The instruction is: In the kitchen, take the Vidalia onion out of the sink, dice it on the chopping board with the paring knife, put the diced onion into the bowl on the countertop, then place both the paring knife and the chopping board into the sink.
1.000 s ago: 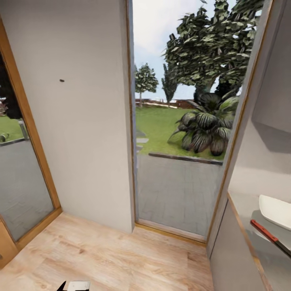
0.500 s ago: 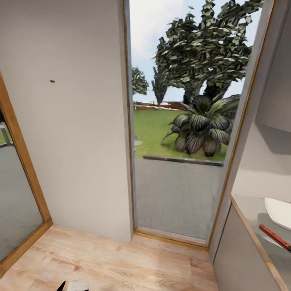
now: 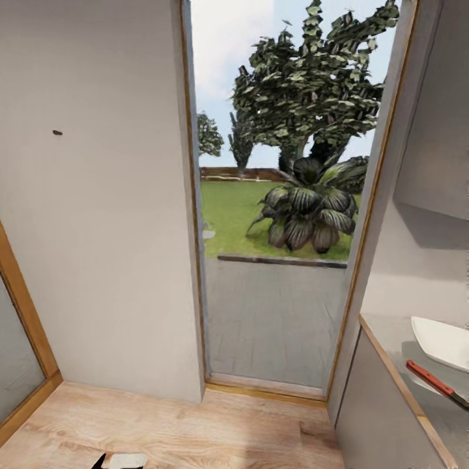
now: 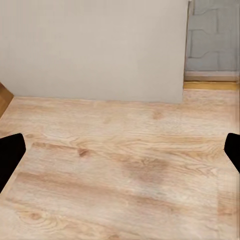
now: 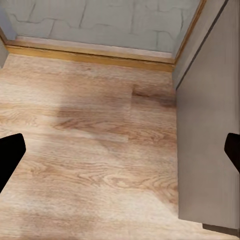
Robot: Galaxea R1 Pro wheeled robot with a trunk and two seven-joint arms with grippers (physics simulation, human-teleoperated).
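The bowl (image 3: 444,341) sits empty on the counter (image 3: 396,339) near its front edge; the knife (image 3: 435,383) lies just beside it, red handle toward that edge; both arms' fingers (image 4: 10,155) (image 5: 10,156) are spread wide above the wood floor (image 3: 195,426), holding nothing.

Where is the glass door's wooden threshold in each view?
Head view: the wooden threshold lies under the glass door, lower centre.
Left wrist view: a short piece past the wall's corner.
Right wrist view: a long strip before the paving.
Shared landmark: pale wood floor.
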